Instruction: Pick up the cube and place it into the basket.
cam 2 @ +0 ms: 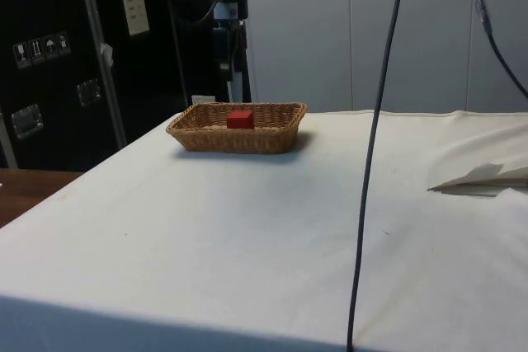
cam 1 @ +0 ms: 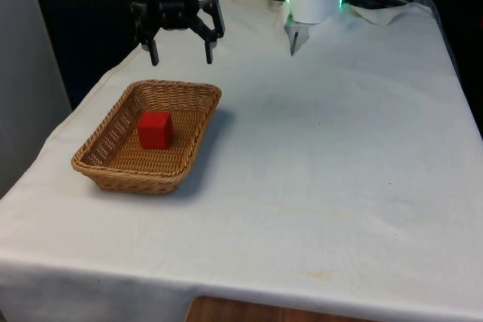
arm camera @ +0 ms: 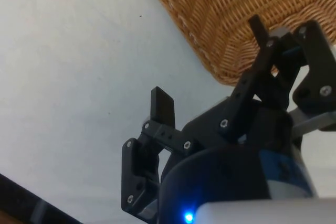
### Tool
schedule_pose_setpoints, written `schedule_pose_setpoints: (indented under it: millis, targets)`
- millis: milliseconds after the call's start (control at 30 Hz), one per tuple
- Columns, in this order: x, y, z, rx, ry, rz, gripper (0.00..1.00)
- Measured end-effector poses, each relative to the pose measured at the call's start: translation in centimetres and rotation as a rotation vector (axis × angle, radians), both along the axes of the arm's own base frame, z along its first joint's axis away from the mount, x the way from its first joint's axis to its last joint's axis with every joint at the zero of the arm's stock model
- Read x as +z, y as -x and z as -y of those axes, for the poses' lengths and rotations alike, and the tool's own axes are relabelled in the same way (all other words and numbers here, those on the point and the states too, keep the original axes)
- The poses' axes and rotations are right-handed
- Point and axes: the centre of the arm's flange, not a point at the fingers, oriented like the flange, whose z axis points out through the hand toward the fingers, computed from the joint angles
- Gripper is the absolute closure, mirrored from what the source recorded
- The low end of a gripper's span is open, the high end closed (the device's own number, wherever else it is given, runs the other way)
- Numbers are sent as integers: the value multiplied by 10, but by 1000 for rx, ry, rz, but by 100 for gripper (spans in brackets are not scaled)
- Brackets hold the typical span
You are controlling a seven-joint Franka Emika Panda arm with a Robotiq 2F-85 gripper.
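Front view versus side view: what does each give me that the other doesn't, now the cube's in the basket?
Front view alone: the hand, open and empty, raised above the cloth beyond the basket's far end, and the basket's floor around the cube. Side view alone: a low profile of the basket, with the cube's top just rising above the rim, and a black cable hanging in front. Both share: the red cube resting inside the wicker basket on the white cloth, nothing touching it.
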Motion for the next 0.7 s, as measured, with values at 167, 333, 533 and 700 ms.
schedule_pose_setpoints:
  millis: [167,333,533,700]
  targets:
    - [0,8,-3,8,-10,7,0]
    - [-1,15,-5,13,-21,11,0]
    - [-1,25,-7,20,-35,15,0]
    - [-1,26,-7,20,-36,15,0]
